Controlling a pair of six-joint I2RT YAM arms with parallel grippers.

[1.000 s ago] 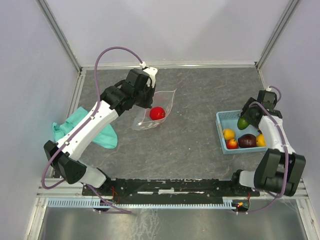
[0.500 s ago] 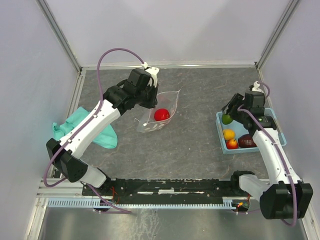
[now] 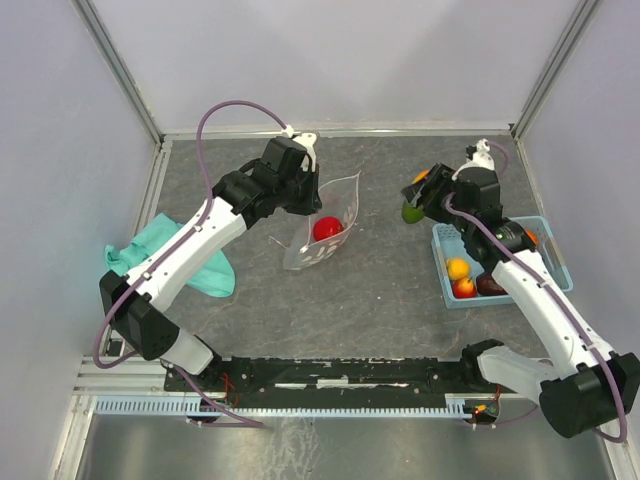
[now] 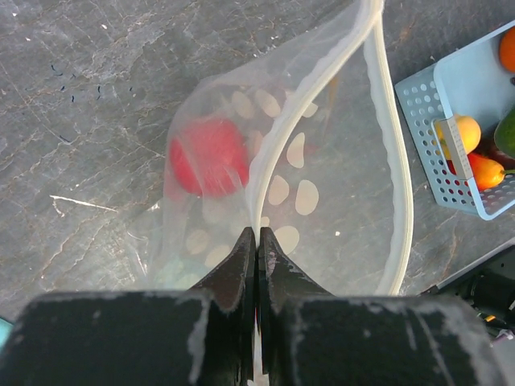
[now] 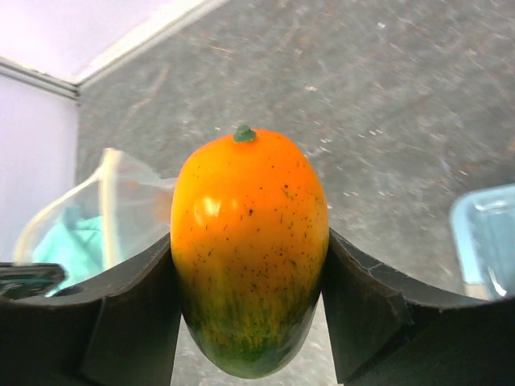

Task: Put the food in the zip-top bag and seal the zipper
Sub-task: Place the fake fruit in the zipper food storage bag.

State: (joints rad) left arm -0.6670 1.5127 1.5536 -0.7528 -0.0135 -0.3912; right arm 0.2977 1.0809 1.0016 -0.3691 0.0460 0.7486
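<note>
Centrally on the table, a little toward its far edge, the zip-top bag stands with its mouth gaping; the left gripper is pinched tight on one side of the rim, holding it up; the zipper curves round the open mouth, unsealed; one red piece of food sits inside the bag. The right gripper clamps an orange-and-green mango between its fingers, stem end pointing away from the wrist; it hangs over the table between the bag and the blue basket, nearer the far right corner. The basket lies by the right edge and holds a yellow piece, a red-orange one and a dark purple one; a teal cloth lies crumpled by the left edge.
</note>
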